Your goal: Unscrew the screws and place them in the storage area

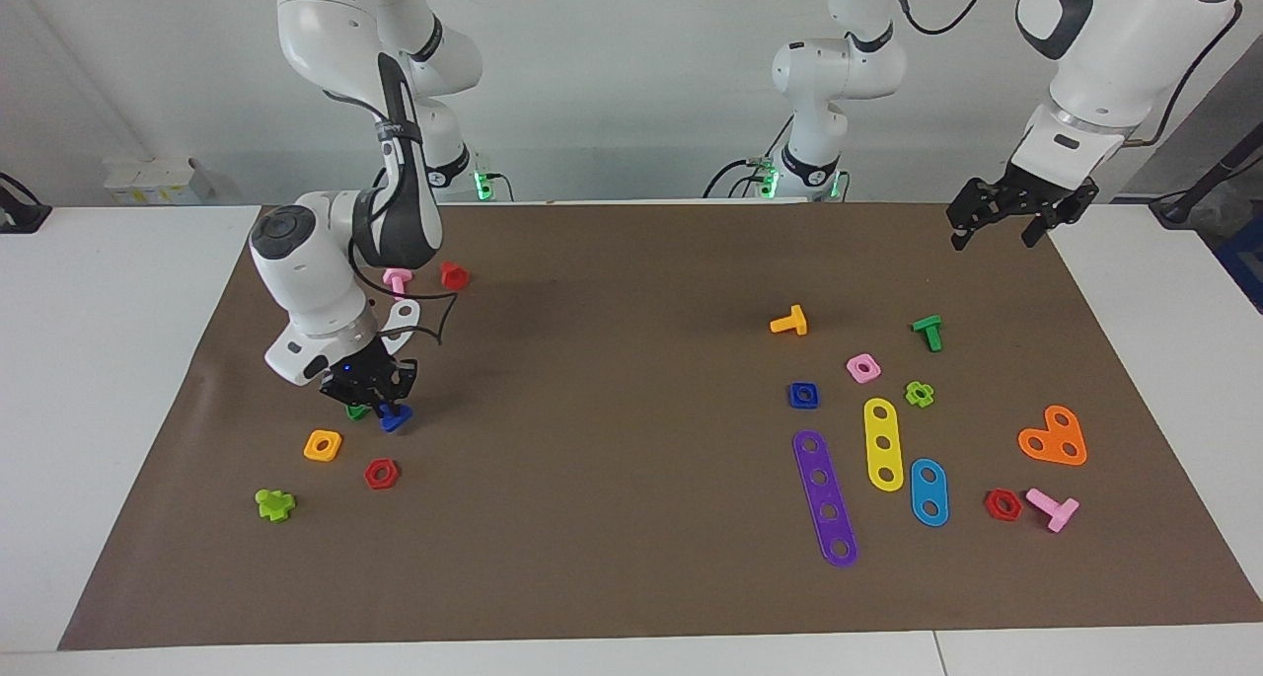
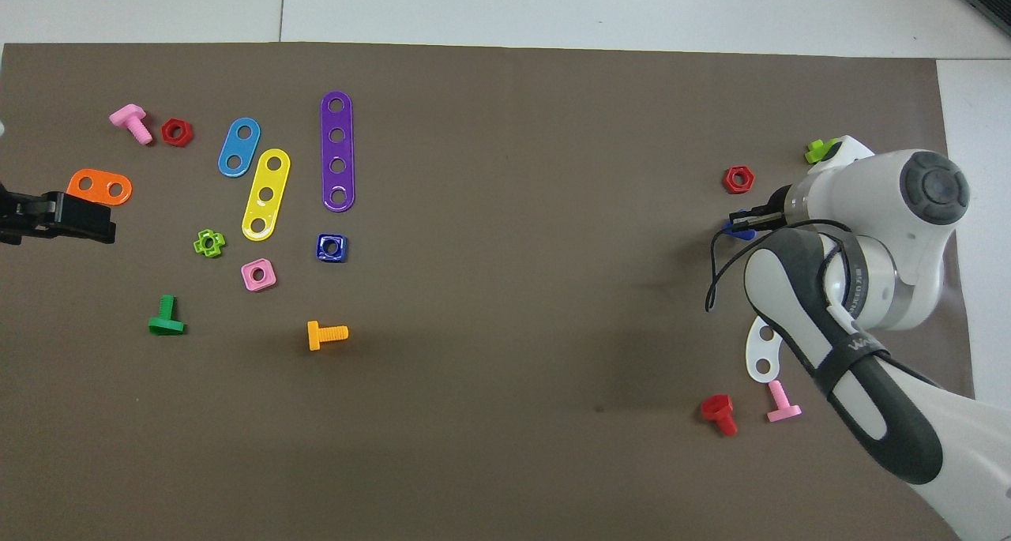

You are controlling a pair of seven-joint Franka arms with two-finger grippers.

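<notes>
Where right hand lowers, blue bolt seemingly touching fingertips

We saw two glossy white arms with rounded shells and dark grey joint caps. The right arm wore a dark grey strap with pale lettering, and a thin black cable looped at its wrist's three o'clock. Both arms ended in black grippers; green lights glowed at their bases.

My right gripper is bent low, wrist folded, fingers pointing down and closed around the blue screw. My left gripper waits raised, its fingers spread apart.
</notes>
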